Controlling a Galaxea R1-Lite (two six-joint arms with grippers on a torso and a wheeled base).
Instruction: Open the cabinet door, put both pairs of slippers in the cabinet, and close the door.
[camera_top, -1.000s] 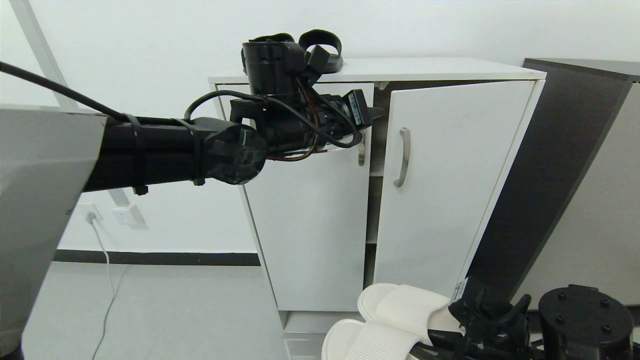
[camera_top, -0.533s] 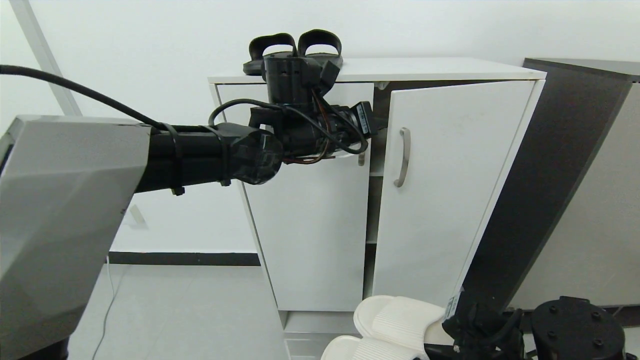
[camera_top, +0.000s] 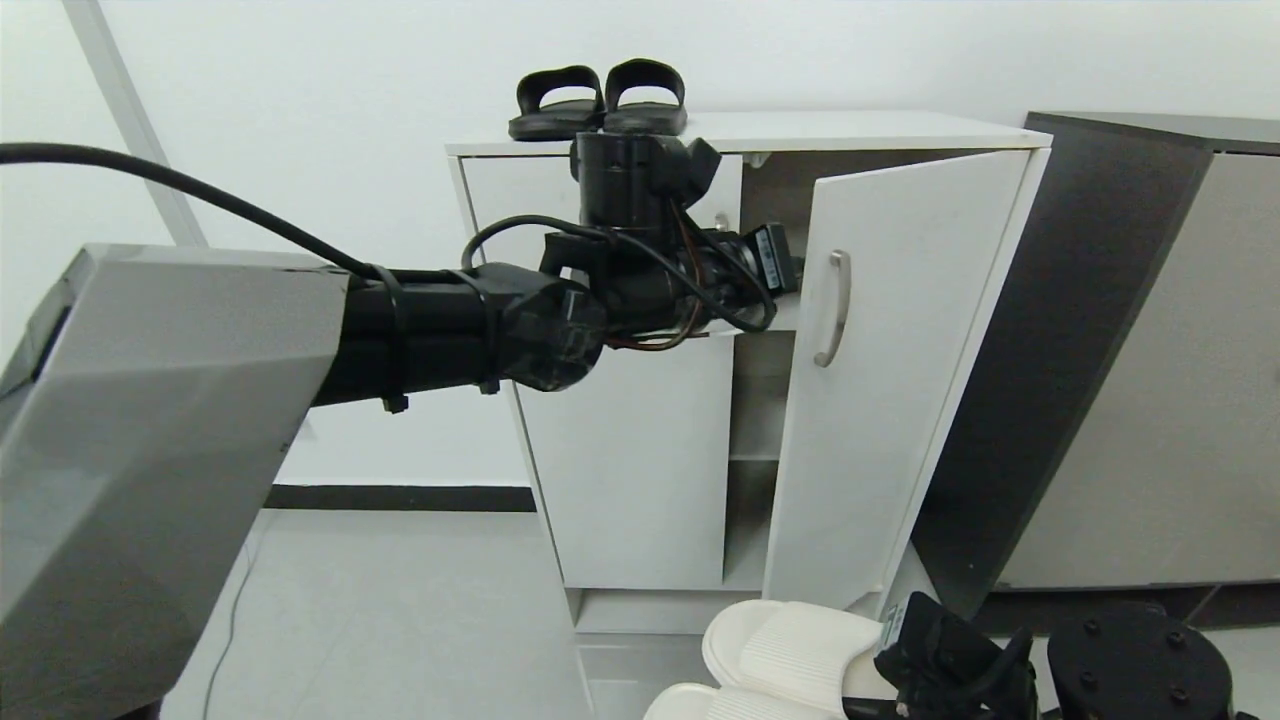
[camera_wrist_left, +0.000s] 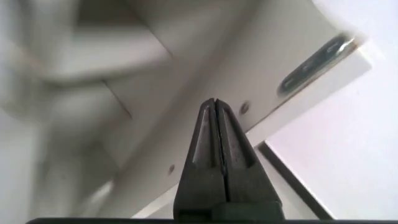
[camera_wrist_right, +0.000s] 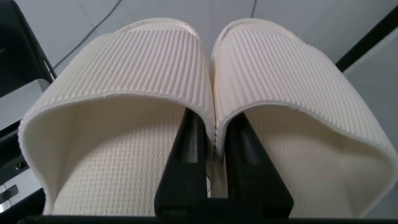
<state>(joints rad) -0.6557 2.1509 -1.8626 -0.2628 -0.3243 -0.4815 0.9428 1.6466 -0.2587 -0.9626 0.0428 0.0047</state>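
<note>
The right cabinet door (camera_top: 900, 400) is ajar beside my closed, empty left gripper (camera_wrist_left: 215, 112), my right gripper (camera_wrist_right: 211, 155) clamps the white slippers (camera_top: 790, 640) low out front (black slippers (camera_top: 598, 95) sit atop the cabinet (camera_top: 850, 128)), and neither pair is stowed.

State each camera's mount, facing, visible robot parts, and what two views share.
Head: on the robot's head, facing the cabinet; left arm shows.
Left wrist: on left arm, looking along the shut left gripper at a cabinet door.
Right wrist: on right arm, looking along the right gripper into white slippers.
Shared: head and right wrist both show the white slippers.
</note>
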